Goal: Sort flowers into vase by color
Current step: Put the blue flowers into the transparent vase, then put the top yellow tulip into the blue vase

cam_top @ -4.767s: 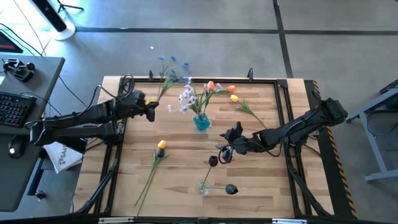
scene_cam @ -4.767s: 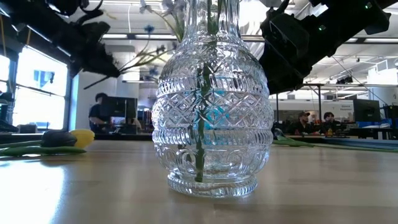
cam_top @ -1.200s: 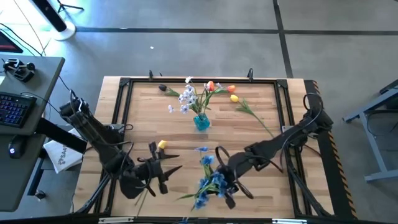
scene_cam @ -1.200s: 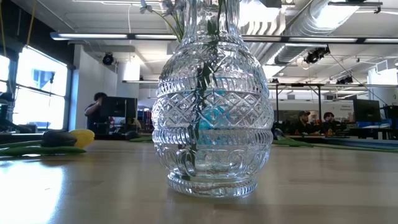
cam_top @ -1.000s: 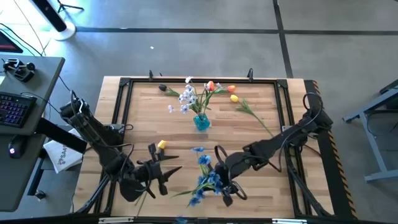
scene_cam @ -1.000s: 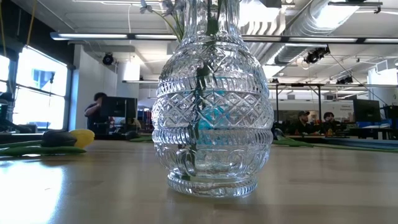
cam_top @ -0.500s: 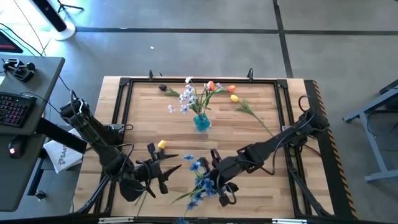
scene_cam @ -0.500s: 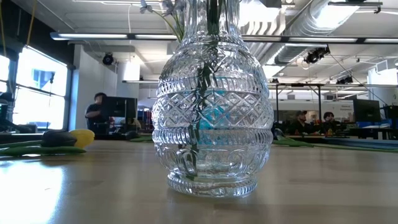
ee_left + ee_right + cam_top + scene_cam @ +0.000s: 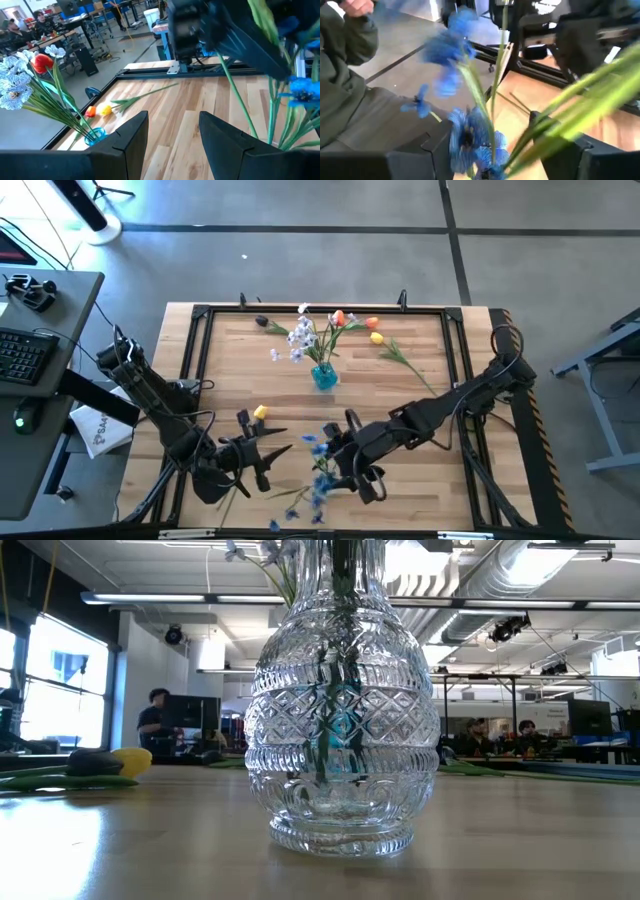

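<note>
Showing the near half of the table from above, the high view placed the right gripper (image 9: 352,468) directly beside the blue spray (image 9: 318,472), whose blossoms fanned toward the near edge and toward the left arm. Its long green stems ran down beneath the blossoms into the cut-glass vase. The right wrist view confirmed this: blue blossoms (image 9: 465,135) and stems lay in the gap between two fingers standing apart, so the jaws appeared open and no firm grip was evident. The left gripper (image 9: 262,457) waited just beside the spray on its other side, fingers parted and empty, as the left wrist view showed. The right arm was judged nearer to the stems. Farther back, the small blue vase (image 9: 323,377) held a white spray (image 9: 297,339) and an orange tulip (image 9: 340,319); a yellow tulip (image 9: 260,412) lay near the left gripper. Only the low view revealed the cut-glass vase (image 9: 341,700) with stems inside; from above the right arm hid it.
</note>
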Available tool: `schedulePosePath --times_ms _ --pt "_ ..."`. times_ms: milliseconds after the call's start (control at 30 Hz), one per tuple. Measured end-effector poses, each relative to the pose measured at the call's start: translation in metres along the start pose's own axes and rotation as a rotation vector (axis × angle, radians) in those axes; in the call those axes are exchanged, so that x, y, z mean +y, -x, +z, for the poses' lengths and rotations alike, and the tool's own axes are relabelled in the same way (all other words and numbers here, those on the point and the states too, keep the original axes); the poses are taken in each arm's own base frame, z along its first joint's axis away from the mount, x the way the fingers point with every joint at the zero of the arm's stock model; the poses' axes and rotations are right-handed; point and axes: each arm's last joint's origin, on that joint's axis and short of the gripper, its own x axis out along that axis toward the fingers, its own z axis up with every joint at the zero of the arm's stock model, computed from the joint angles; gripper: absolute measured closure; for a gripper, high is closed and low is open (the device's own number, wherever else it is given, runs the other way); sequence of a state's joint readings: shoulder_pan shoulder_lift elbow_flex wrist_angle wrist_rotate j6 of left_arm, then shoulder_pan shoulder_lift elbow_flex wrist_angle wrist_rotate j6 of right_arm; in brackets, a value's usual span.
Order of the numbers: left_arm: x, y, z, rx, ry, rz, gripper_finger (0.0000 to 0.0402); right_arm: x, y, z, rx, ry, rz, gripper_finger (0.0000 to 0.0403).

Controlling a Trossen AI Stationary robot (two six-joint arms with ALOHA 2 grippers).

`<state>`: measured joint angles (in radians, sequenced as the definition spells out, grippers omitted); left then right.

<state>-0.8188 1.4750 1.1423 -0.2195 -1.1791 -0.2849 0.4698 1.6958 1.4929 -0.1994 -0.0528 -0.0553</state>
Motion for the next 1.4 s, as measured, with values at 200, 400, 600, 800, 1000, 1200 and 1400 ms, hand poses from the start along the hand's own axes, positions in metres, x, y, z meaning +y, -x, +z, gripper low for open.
schedulePosePath --times_ms 200,400,600,800,1000,1200,1400 --pt "0.0 0.0 0.0 0.0 0.001 0.0 0.0236 0.001 0.035 0.019 -0.045 -0.027 -0.061 0.0163" --pt "0.0 0.0 0.0 0.001 0.0 0.0 0.0236 0.01 0.078 0.041 -0.154 0.002 -0.061 0.0164" --pt "0.0 0.0 -0.001 0.003 -0.006 0.001 0.0236 0.022 0.132 0.05 -0.157 0.033 -0.25 0.0164" --pt "0.002 -0.001 -0.003 0.015 -0.004 0.022 0.0236 0.004 0.161 0.016 0.142 -0.139 -0.657 0.0165" --pt "0.005 -0.006 -0.004 0.021 0.005 0.039 0.0236 -0.035 0.17 -0.05 0.526 -0.37 -0.992 0.0165" --pt "0.005 -0.006 -0.005 0.029 0.002 0.042 0.0236 -0.082 0.176 -0.139 0.785 -0.551 -1.118 0.0165" --pt "0.006 -0.006 -0.007 0.036 -0.007 0.045 0.0236 -0.138 0.183 -0.234 0.719 -0.72 -1.031 0.0165"
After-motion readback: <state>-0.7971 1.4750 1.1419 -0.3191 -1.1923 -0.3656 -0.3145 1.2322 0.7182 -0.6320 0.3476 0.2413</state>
